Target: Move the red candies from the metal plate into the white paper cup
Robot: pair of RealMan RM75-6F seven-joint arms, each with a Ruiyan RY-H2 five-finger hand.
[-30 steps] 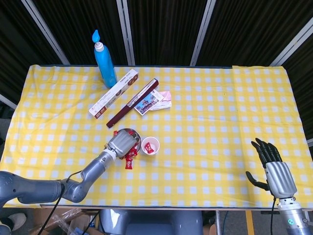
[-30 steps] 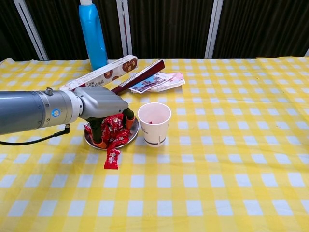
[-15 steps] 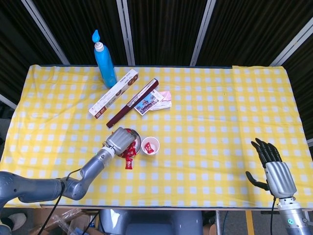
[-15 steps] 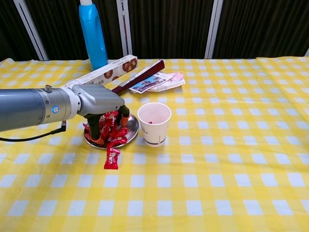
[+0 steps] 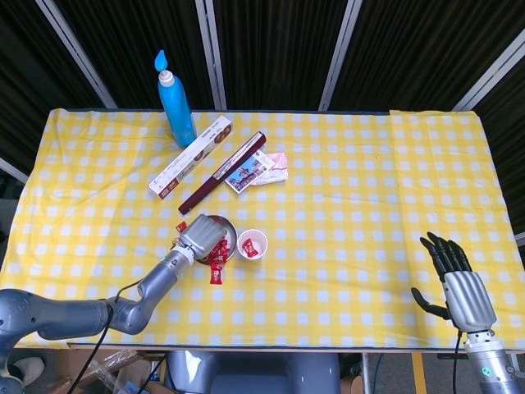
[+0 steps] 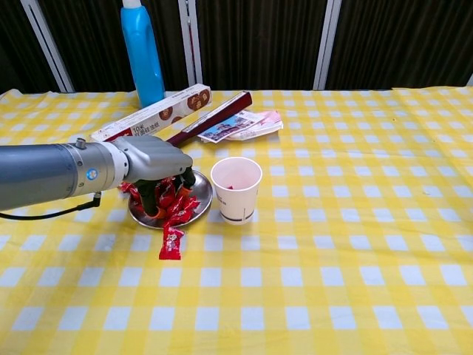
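Observation:
The metal plate (image 6: 201,210) (image 5: 227,226) holds a heap of red candies (image 6: 177,206). My left hand (image 6: 151,166) (image 5: 199,239) hangs over the plate's left side with its fingers curled down into the heap; whether any candy is gripped is hidden. One red candy (image 6: 171,242) (image 5: 215,274) lies on the cloth in front of the plate. Another (image 6: 127,188) (image 5: 181,226) lies just off the plate's left edge. The white paper cup (image 6: 236,189) (image 5: 252,245) stands upright right beside the plate, with some red showing inside. My right hand (image 5: 458,285) is far right, fingers spread, holding nothing.
Behind the plate lie a long white box (image 6: 151,112), a dark red box (image 6: 211,115) and some leaflets (image 6: 240,126). A blue bottle (image 6: 143,52) stands at the back left. The yellow checked cloth (image 6: 347,222) covers the table.
My left hand has stayed nearly in place over the plate, fingers in the candies. One candy now lies off the plate's left edge. The right hand has not moved.

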